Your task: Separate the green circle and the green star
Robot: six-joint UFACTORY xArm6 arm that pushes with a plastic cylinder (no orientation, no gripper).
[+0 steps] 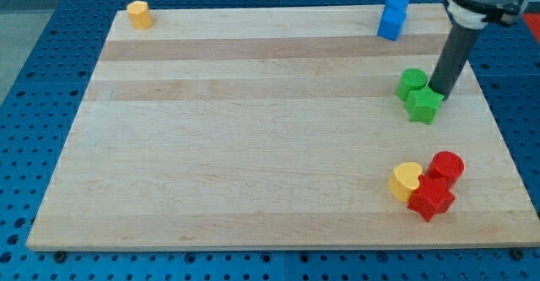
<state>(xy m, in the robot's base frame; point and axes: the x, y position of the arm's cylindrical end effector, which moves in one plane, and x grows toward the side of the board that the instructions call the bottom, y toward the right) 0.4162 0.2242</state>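
The green circle and the green star sit touching each other at the view's right, the star just below and right of the circle. My tip rests on the board right beside both, at the circle's right edge and the star's upper right.
A blue block lies at the view's top right. A yellow block sits at the top left corner. A yellow heart, a red circle and a red star cluster at the bottom right. The wooden board ends near these.
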